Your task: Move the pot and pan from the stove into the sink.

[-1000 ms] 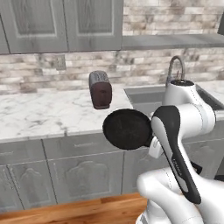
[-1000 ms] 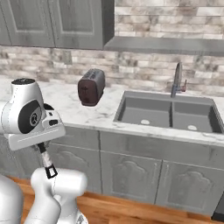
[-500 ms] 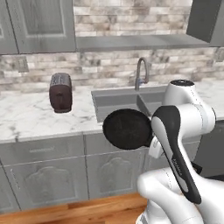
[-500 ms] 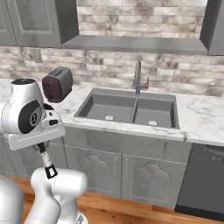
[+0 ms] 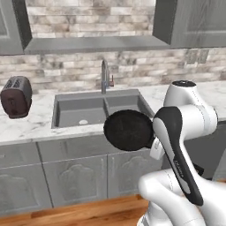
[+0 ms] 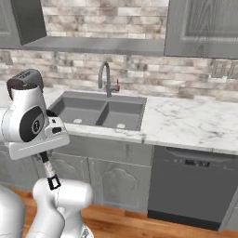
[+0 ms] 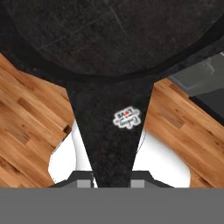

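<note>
The gripper (image 7: 113, 183) is clamped on the pan (image 5: 128, 130) handle — the sink (image 5: 70, 111) sits at ten o'clock.

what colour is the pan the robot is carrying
Black: the pan is a flat dark disc, clearest in the left base view.

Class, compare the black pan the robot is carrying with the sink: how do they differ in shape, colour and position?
Shape: the pan is round and shallow, the sink a rectangular double basin. Colour: the pan is black, the sink grey. Position: the pan is held up in the air in front of the counter edge, the sink is sunk into the white marble counter. Both are open-topped and look empty.
</note>
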